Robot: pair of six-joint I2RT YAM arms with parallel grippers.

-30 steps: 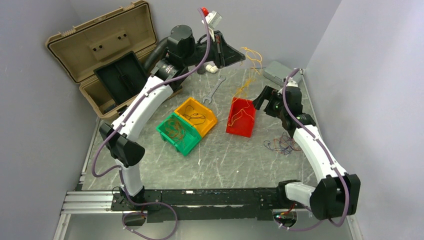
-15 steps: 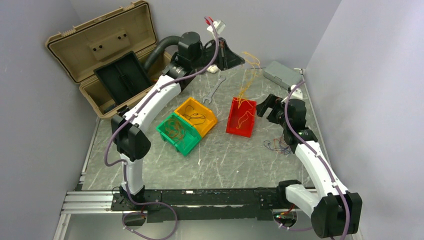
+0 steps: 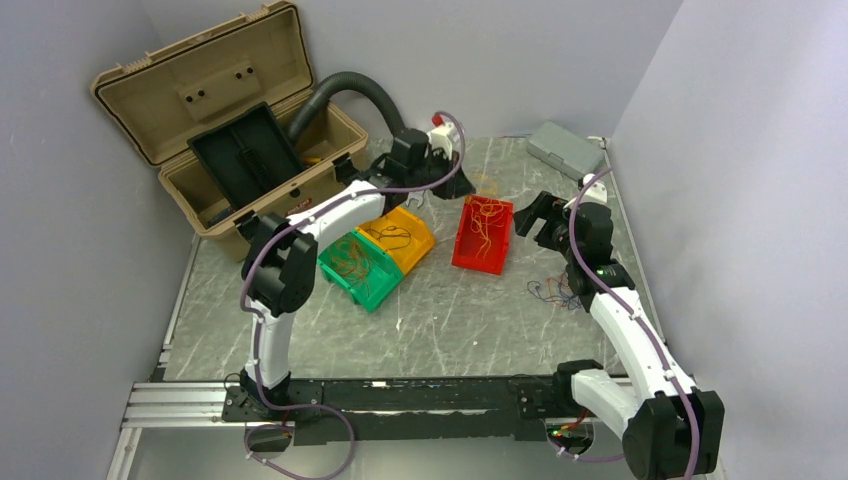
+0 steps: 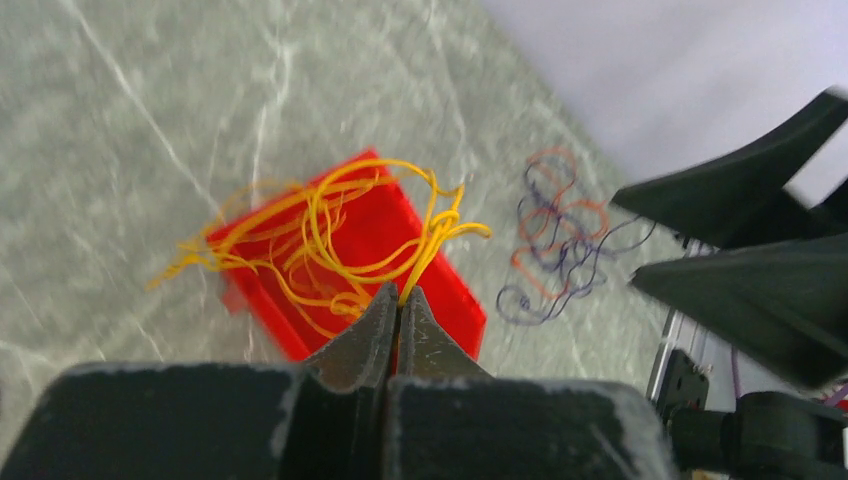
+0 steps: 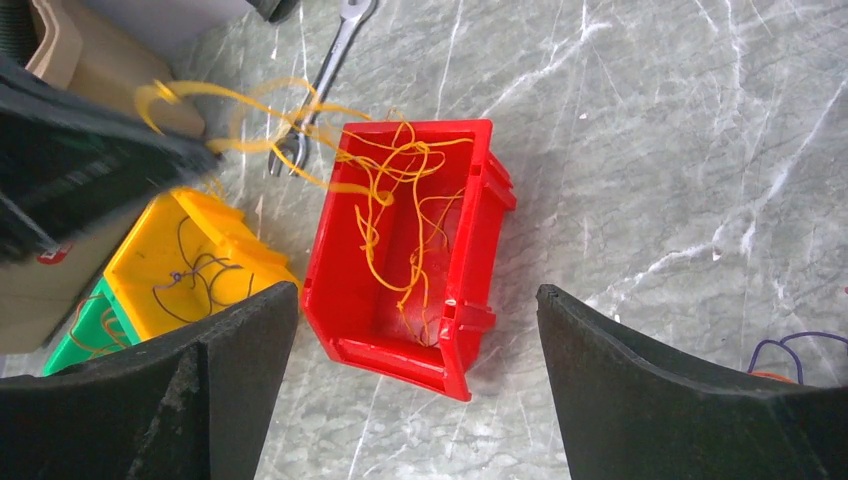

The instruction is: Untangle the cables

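Note:
A bunch of thin yellow-orange cables (image 3: 487,222) lies partly in the red bin (image 3: 470,262), with loops over its far rim; it also shows in the left wrist view (image 4: 330,215) and the right wrist view (image 5: 400,200). My left gripper (image 3: 458,178) is low behind the bin and shut on strands of this bunch (image 4: 400,296). My right gripper (image 3: 535,215) is open and empty just right of the bin, its jaws spread wide. A small tangle of purple, orange and dark cables (image 3: 560,292) lies on the table near the right arm (image 4: 560,230).
A yellow bin (image 3: 395,232) and a green bin (image 3: 355,265), each holding a few thin wires, stand left of the red bin. A wrench (image 5: 335,60) lies behind them. An open tan toolbox (image 3: 200,130) with a dark ribbed hose (image 3: 350,85) is at the back left. A grey box (image 3: 565,150) is at the back right.
My left arm has come down from high at the back, lowering the yellow-orange cables onto the red bin. My right gripper drew back slightly and stays open.

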